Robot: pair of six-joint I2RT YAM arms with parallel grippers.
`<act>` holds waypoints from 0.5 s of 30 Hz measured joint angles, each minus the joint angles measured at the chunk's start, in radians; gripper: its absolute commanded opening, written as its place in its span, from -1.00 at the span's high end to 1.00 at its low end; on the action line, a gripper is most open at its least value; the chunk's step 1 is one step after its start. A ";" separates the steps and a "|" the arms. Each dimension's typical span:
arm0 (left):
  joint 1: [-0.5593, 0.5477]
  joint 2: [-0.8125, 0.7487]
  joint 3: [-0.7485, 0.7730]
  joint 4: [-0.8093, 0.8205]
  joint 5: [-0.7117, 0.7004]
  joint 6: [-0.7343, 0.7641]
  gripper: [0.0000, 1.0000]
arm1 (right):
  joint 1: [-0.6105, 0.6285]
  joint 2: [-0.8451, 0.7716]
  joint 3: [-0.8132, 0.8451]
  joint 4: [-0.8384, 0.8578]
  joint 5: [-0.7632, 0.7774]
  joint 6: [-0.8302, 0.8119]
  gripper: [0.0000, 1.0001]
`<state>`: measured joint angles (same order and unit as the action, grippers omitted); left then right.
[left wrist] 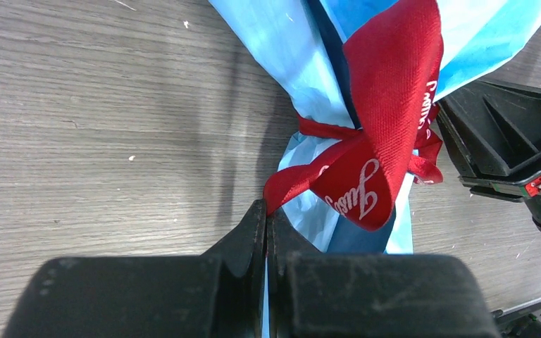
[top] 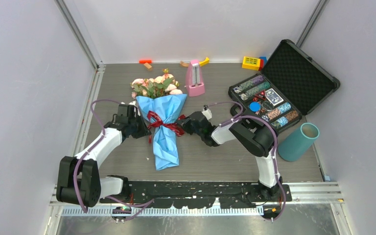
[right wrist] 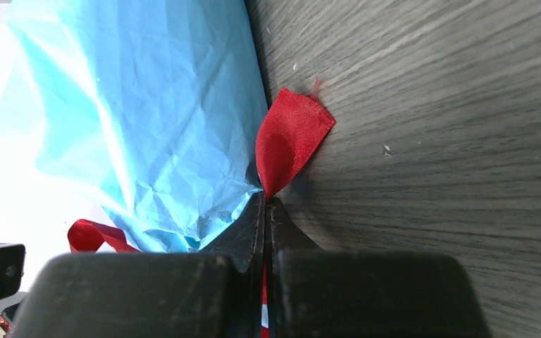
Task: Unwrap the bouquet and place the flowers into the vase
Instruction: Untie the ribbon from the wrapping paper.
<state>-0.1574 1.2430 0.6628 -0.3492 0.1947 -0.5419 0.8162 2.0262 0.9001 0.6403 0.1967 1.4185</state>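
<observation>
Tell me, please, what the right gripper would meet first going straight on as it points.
The red ribbon tail pinched in the right gripper; then probably the table, depth unclear.

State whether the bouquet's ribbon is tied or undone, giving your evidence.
Tied: the ribbon circles the blue wrap's waist in a knot.

Top view: high at the near edge, looking down over the whole surface [top: 210,156]. Wrist views: close range, past their own fingers [left wrist: 246,239], facing the ribbon [left wrist: 373,141] from opposite sides; all views share it.
</observation>
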 measured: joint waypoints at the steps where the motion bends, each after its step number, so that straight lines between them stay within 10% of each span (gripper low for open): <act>1: 0.000 0.000 0.002 -0.002 -0.004 0.000 1.00 | 0.000 -0.003 0.000 -0.002 0.002 -0.006 0.99; 15: 0.019 0.000 0.025 -0.019 -0.039 -0.004 1.00 | 0.000 -0.092 -0.003 -0.045 0.050 -0.124 0.99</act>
<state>-0.1379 1.2434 0.6880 -0.3679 0.1562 -0.5457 0.8162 1.9347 0.8970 0.5957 0.2462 1.2942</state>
